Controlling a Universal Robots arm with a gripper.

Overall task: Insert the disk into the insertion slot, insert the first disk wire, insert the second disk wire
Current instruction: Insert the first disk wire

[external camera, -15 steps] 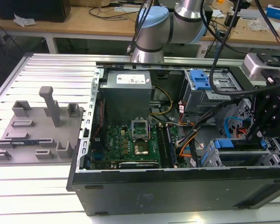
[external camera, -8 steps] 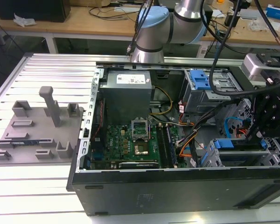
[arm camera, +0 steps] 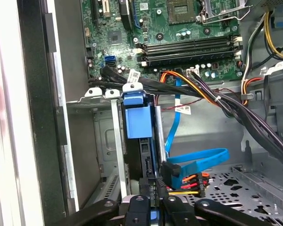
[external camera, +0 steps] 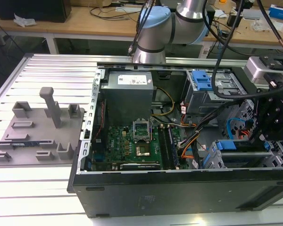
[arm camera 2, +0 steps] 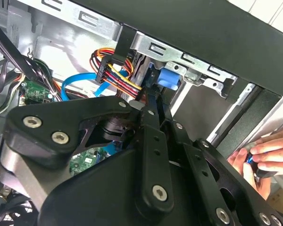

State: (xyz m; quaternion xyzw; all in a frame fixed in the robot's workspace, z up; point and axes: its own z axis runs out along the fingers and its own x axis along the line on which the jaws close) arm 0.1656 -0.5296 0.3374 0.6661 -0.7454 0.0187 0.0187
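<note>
The disk (arm camera: 134,120), in its blue caddy, sits inside the insertion slot (arm camera: 104,141), the grey cage at the case's front on the exterior view's right (external camera: 212,157). My gripper (arm camera: 153,182) stands at the disk's rear edge with its fingers drawn close together. The first disk wire (arm camera: 188,180), orange-red with a dark plug, runs in to the fingertips and is seen again in the second wrist view (arm camera 2: 120,75). The second disk wire (arm camera: 198,162) loops beside it, its plug lying against the disk's rear. What lies between the fingertips is hidden.
The motherboard (external camera: 132,141) and power supply (external camera: 129,89) fill the case's left. Black cable bundles (arm camera: 226,103) cross above the cage. A taller grey bay with a blue latch (external camera: 203,82) stands behind. A person's hand (arm camera 2: 266,155) is outside the case wall.
</note>
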